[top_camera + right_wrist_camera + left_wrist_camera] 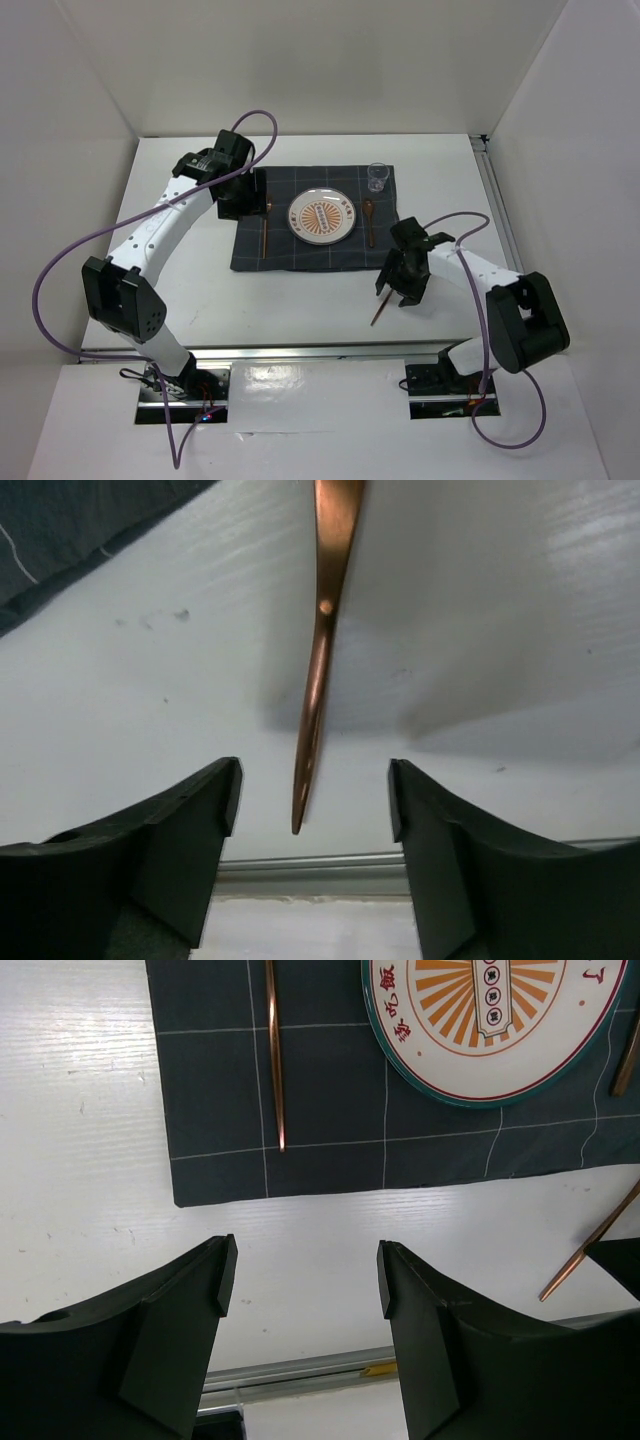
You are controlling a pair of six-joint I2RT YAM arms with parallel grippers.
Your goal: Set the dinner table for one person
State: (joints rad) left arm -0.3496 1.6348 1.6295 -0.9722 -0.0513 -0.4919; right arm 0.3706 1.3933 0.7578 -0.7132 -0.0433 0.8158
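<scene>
The white dinner table (pixel 300 310) carries a dark grey checked mat (pixel 290 255) with an orange-patterned plate (pixel 322 215), a copper utensil (pixel 264 235) left of the plate, a copper spoon (pixel 368 215) right of it, and a clear glass (pixel 377 177). Another copper utensil (pixel 378 308) lies on the bare table in front of the mat's right corner. My right gripper (pixel 402 280) is open just above it; its thin handle end (pixel 318 680) lies between my fingers (pixel 200 810), untouched. My left gripper (pixel 248 205) is open and empty over the mat's left edge (pixel 250 1110).
A metal rail (pixel 300 350) runs along the table's near edge and shows in both wrist views (pixel 300 1372). White walls enclose the table at the back and both sides. A second rail (pixel 497 205) lines the right edge.
</scene>
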